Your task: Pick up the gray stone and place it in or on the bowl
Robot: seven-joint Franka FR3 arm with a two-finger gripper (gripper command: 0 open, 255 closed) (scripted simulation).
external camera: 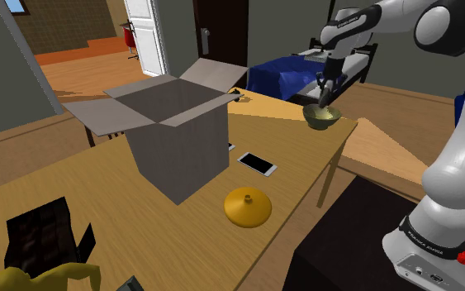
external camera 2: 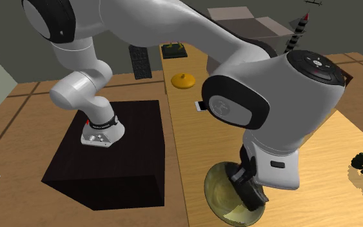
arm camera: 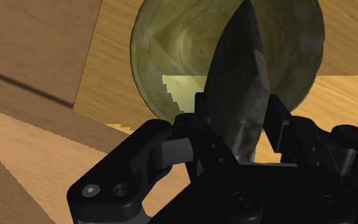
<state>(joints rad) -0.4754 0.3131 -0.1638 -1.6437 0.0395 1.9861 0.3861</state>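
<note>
The long wooden table point(external camera: 98, 198) is running across the shoulder view, and the white arm point(external camera: 462, 149) is stretching right out over its far corner, well clear of the open cardboard box point(external camera: 177, 140) in the middle. That corner is where the olive-green bowl point(external camera: 322, 117) is sitting, close to the table's edge. In the second exterior view it is lying directly beneath the wrist.

The gray stone point(arm camera: 241, 95) is riding in the gripper point(arm camera: 238, 121). It is a dark, pointed slab, standing on end with its tip aimed down into the bowl's hollow, and the two black fingers are clamping it from either side.

So this looks like the placing step, with the lineup nearly there. The job now is going down straight and slow, centring the tip over the bowl's floor rather than its rim. The fingers should be parting only when the stone is low inside. A tall, narrow piece like this is likely to topple on release, and from high up it could be knocking the bowl toward that nearby edge.
</note>
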